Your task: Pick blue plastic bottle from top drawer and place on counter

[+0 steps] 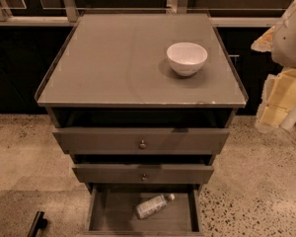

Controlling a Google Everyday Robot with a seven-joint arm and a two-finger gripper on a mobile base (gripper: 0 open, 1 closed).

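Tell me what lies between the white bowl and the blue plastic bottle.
Camera view: between white bowl and blue plastic bottle lie bare counter and two knobbed drawer fronts. The gripper is off right.

The counter [113, 68] was a flat grey square top, smooth and faintly glossy, with a thin raised rim along its sides. One white bowl [187, 58] stood upright on it, toward 3 o'clock from the centre and well inside the rim, with a soft shadow at its left. A faint curved mark crossed the surface near the middle. The gripper [278, 117] hung off the counter at 3 o'clock, beyond its right edge.
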